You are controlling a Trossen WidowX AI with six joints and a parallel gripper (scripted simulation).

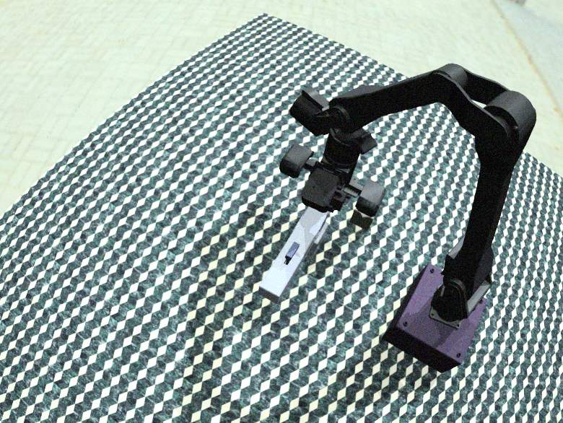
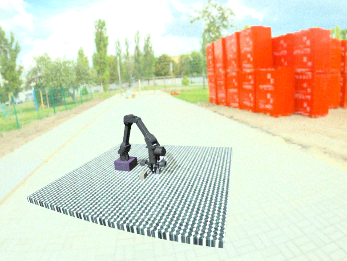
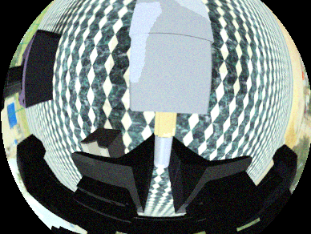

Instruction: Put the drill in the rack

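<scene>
The long pale grey housing [image 1: 277,276] [image 3: 170,76] lies on the patterned top. A small blue piece [image 1: 292,250], apparently the key, sits in a dark slot on its upper face. My gripper [image 2: 153,171] [image 3: 161,135] is at the housing's end, shut on the silver shank of the drill [image 3: 162,154]. A tan section of the drill [image 3: 165,123] shows between the housing and the fingers; the rest is hidden inside. In the top view the fingertips are hidden. A small brown-grey block [image 1: 361,219] [image 2: 143,175] [image 3: 105,137], perhaps the rack, stands beside the gripper.
The arm's purple base [image 1: 437,313] [image 2: 125,164] [image 3: 40,70] is on the patterned top [image 1: 113,273] [image 2: 168,207], on the same side of the housing as the brown-grey block. A thin pale strip [image 1: 320,233] runs along the housing's side facing the base.
</scene>
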